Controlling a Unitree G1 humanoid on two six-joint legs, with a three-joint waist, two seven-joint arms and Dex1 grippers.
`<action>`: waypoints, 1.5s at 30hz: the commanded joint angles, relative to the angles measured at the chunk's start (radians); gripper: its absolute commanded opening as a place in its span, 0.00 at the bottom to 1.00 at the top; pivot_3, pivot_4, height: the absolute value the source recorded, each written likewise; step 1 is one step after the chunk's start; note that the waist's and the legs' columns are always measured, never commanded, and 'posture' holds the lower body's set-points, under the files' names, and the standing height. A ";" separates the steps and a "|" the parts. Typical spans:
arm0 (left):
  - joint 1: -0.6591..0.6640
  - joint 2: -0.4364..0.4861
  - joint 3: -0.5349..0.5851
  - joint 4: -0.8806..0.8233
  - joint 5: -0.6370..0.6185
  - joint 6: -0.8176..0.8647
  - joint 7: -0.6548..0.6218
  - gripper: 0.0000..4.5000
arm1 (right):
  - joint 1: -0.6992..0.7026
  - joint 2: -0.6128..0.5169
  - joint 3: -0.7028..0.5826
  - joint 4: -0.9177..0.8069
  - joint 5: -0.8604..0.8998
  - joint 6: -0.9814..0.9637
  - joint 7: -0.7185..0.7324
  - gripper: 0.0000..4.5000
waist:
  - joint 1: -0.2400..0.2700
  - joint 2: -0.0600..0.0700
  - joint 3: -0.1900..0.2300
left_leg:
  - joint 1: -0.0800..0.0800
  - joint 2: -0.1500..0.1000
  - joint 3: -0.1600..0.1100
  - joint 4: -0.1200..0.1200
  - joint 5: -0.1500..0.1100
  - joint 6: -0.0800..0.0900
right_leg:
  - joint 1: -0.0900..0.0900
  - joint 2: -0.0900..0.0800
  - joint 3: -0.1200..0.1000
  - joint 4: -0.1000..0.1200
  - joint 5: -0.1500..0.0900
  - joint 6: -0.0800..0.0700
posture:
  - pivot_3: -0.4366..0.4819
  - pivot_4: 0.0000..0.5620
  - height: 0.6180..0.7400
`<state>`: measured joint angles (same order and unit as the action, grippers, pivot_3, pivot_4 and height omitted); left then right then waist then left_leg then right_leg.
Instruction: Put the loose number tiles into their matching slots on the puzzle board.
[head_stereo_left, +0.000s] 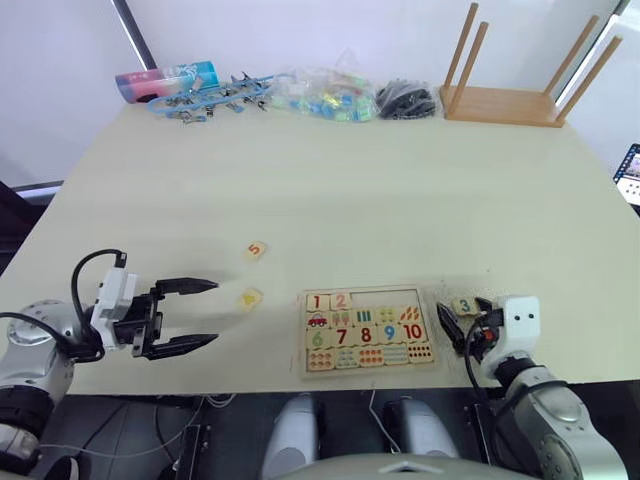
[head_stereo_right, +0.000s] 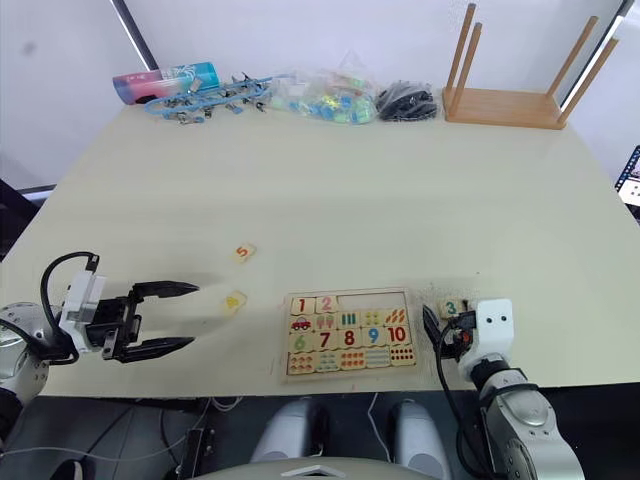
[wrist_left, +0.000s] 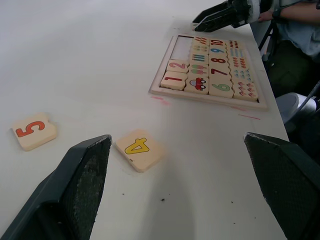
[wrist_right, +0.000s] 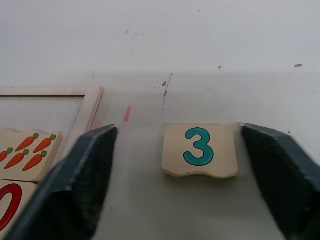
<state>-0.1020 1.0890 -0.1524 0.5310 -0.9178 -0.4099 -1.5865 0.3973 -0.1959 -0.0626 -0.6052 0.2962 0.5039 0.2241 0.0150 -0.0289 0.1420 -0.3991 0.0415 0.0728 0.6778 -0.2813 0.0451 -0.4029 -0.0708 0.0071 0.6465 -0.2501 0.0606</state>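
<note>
Nearest the head camera, at the table's front edge, sits the puzzle board (head_stereo_left: 369, 329), and everything else is best placed from it. Its first row holds the 1 tile (head_stereo_left: 318, 301) and the 2 tile (head_stereo_left: 341, 300), with the three matching slots (head_stereo_left: 395, 297) beyond them bare. Just off the board's right end lies the 3 tile (wrist_right: 200, 150), flat on the table with the right gripper (wrist_right: 182, 182) around it: fingers spread wide, one on each side, neither touching the tile. Off the board's left end lies the 4 tile (head_stereo_left: 250, 298), and farther back and to the left the 5 tile (head_stereo_left: 256, 250). The left gripper (head_stereo_left: 186, 316) hovers left of the 4 tile, its fingers apart and holding nothing. I judge the 3 tile to be the piece in hand. A thin flat tile gives little side face to pinch, so fingers closing too high could slip over it or skate it across the smooth table (head_stereo_left: 330, 180). It could also tilt as it lifts, catch on the board's raised rim, or sit crooked over the third slot and nudge the 2 tile out of place.
</note>
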 joint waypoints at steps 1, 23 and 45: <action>0.000 0.014 0.030 -0.018 -0.017 0.000 -0.028 1.00 | 0.016 -0.040 -0.060 -0.037 0.032 -0.043 0.049 0.99 | -0.001 0.000 0.000 | 0.000 0.000 0.000 0.000 0.000 0.000 | 0.000 0.000 0.000 0.000 0.000 0.000 | 0.48 0.27 0.98; 0.109 0.082 0.059 -0.120 -0.153 -0.041 -0.028 1.00 | -0.308 -0.667 -0.090 0.516 0.145 -0.370 1.050 0.99 | 0.000 0.003 0.002 | 0.000 -0.001 0.001 0.000 0.000 0.000 | 0.000 0.000 0.001 0.000 0.002 0.004 | 0.48 0.27 0.98; 0.071 0.140 -0.054 -0.148 -0.201 -0.101 -0.028 1.00 | -0.679 -0.635 0.134 0.924 -0.070 -0.646 1.208 0.99 | -0.003 0.009 0.006 | 0.000 -0.001 0.008 0.001 0.000 0.000 | 0.000 0.001 0.001 -0.001 0.002 0.004 | 0.48 0.27 0.98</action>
<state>-0.0214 1.2072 -0.2078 0.3959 -1.1031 -0.4930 -1.5869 -0.2710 -0.8334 0.0696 0.3132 0.2302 -0.1218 1.4200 0.0122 -0.0201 0.1477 -0.3987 0.0409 0.0810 0.6786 -0.2811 0.0449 -0.4030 -0.0701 0.0081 0.6459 -0.2477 0.0646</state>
